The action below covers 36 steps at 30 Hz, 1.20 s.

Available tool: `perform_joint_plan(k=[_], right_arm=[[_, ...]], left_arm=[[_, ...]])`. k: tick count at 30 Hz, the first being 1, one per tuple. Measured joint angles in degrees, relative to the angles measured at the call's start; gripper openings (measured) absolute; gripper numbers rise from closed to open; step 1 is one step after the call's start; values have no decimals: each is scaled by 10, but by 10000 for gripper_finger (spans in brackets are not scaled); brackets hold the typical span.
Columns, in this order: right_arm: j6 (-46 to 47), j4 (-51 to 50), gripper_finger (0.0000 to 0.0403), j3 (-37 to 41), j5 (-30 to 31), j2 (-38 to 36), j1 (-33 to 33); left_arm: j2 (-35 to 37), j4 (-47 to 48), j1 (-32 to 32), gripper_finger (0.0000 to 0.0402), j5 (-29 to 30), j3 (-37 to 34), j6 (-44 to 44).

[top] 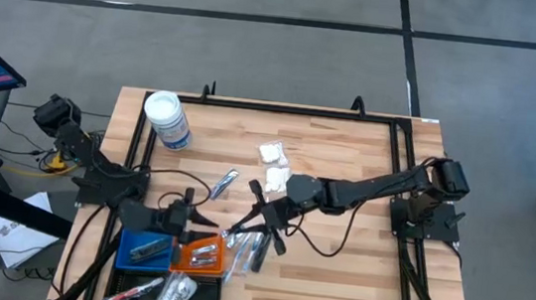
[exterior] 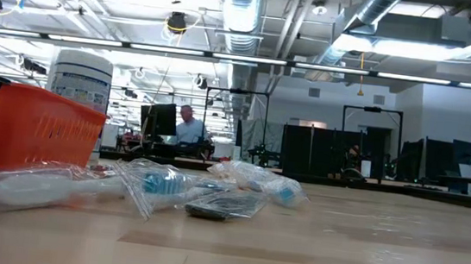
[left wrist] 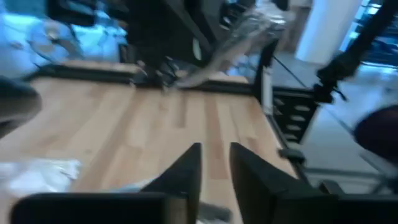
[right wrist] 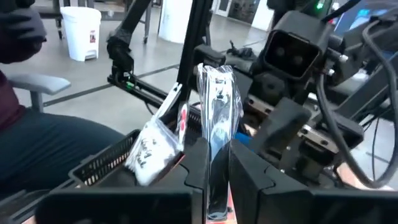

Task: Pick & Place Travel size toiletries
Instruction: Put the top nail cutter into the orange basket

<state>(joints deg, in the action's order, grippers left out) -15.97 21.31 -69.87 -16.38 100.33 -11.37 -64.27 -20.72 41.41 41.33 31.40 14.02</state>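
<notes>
Over the orange tray [top: 199,255], right claw [top: 257,231] pinches a wrapped toiletry [right wrist: 217,112], label unreadable.

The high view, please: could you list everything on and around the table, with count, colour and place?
Jar: one, white with white lid, far left of table.
White packets: a few, mid-table, beside the right arm.
Silvery tube: one, lying left of centre.
Wrapped items: a small pile, clear wrappers, right of the orange tray.
Blue tray: one, near left, holding a dark item.
Orange tray: one, beside the blue one.
Black tray: one, nearest edge, packets inside.
Left claw: slightly open, empty.
Right claw: shut on a wrapped packet, above the trays.
</notes>
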Motion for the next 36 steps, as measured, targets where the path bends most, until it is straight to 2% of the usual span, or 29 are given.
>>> perform_joint_plan(k=[3,7,15,23,30,36], right_arm=[[0,1,29,0,0,1,-2],[2,4,35,0,10,1,-2],[-11,3,33,0,77,1,-1],[-16,-8,35,0,115,2,-1],[-16,-8,37,0,118,2,-1],[-15,-8,35,0,118,2,-1]], left_arm=[[-1,-45,0,131,31,0,-51],[-21,-112,-15,186,34,0,-118],[-75,-180,-45,246,19,0,-148],[-79,-215,-38,259,19,0,-166],[-77,-228,-35,259,24,0,-168],[-77,-232,-36,237,47,0,-172]])
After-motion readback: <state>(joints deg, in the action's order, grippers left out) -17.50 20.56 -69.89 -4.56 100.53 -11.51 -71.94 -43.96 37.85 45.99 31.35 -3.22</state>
